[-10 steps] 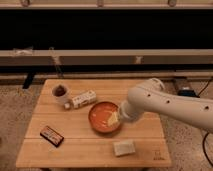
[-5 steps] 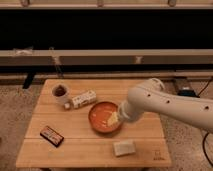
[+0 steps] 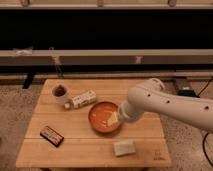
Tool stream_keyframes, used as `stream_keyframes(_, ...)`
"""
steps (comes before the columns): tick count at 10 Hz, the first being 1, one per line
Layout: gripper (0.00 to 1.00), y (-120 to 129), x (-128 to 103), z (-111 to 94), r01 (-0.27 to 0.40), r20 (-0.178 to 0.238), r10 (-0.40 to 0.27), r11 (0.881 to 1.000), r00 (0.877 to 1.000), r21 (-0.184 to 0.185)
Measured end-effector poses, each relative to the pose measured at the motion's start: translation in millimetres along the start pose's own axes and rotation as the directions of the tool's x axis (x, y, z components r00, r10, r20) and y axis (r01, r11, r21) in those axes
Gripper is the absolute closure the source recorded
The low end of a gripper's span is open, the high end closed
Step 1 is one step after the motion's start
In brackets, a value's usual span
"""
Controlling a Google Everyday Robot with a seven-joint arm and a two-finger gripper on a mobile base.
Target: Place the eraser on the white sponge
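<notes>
Eraser (image 3: 51,135) lies flat near the front-left corner of the table (image 3: 80,150), with nothing touching it. White sponge (image 3: 124,148) sits by the front edge, right of middle, well apart from the eraser and with nothing on top.

Mid-table: orange bowl (image 3: 100,117) with the gripper's yellowish finger above it. Gripper (image 3: 121,115), at the end of the white arm (image 3: 165,102), hangs at the bowl's right rim. Cannot tell whether it is open, closed or holding anything.

Toward the far-left corner: white carton (image 3: 83,99) on its side, cup (image 3: 60,92) just beyond it.

Change over the last second: none seen. Arm and objects are in the same places.

Judgement: task not begun. The gripper is parked at the wrong object and would have to cross to the front-left corner for the eraser.
</notes>
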Motion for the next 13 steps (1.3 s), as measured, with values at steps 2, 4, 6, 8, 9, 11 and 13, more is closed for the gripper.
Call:
stream_keyframes(2,0.30,0.0,0.0,0.0,0.000,0.000,0.000,1.000,1.000,0.000)
stream_keyframes(4,0.30,0.0,0.0,0.0,0.000,0.000,0.000,1.000,1.000,0.000)
stream_keyframes(6,0.30,0.0,0.0,0.0,0.000,0.000,0.000,1.000,1.000,0.000)
stream_keyframes(8,0.30,2.8,0.2,-1.1,0.016,0.004,-0.016,1.000,1.000,-0.001)
stream_keyframes(9,0.30,13.5,1.4,-1.8,0.071,0.009,-0.071,0.997,0.997,0.003)
stream_keyframes(11,0.30,52.3,4.1,3.0,0.200,0.011,-0.200,0.980,0.980,0.014)
stream_keyframes(13,0.30,110.2,3.3,16.2,0.341,0.002,-0.341,0.940,0.940,0.030)
